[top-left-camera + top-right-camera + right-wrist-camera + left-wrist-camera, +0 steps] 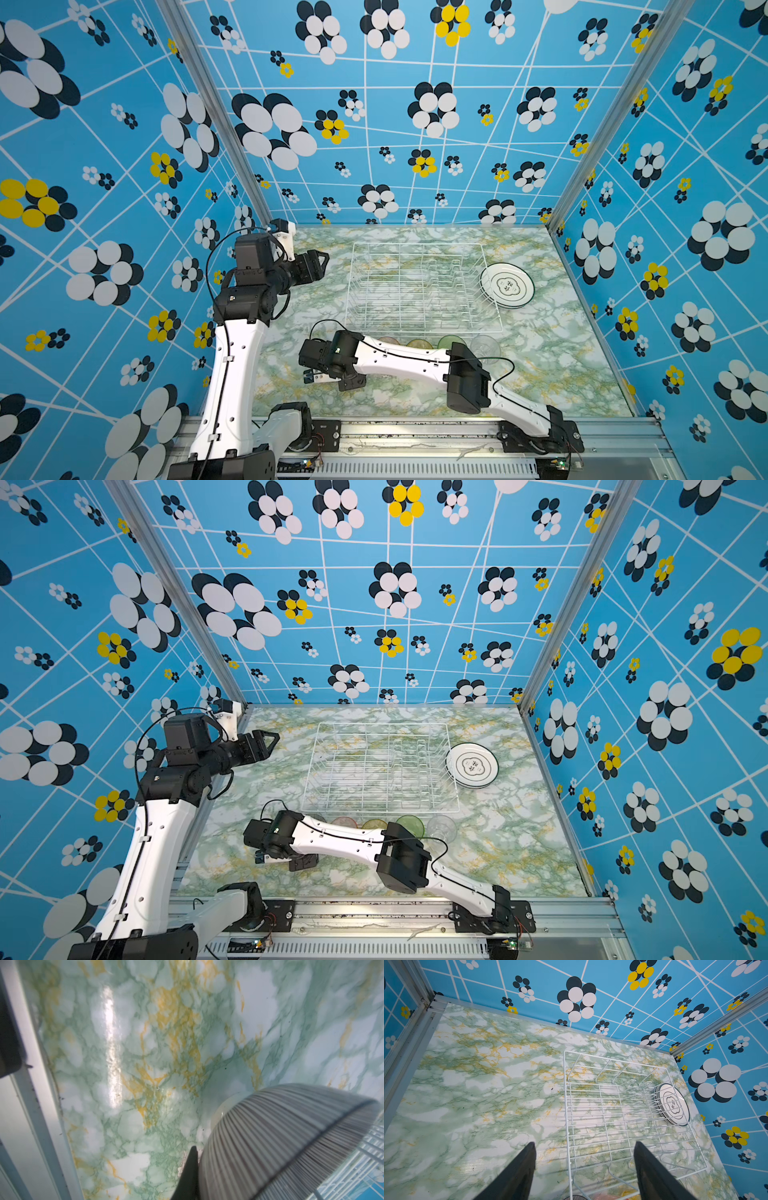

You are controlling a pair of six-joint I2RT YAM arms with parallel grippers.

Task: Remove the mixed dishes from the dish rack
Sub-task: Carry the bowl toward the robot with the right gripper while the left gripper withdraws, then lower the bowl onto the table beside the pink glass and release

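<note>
Judging by the empty rack (pixel 415 244) beyond the right claw (pixel 311 377), the bowl (pixel 280 1136) clenched in it was yet to be set down; the left claw (pixel 584 1144) was seen released.

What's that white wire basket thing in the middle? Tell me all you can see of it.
The dish rack is a white rectangular wire basket with upright dividers toward its right. It stands level on the marbled table, looking empty. Stacked plates sit close by its right side; glasses stand along its near side.
</note>
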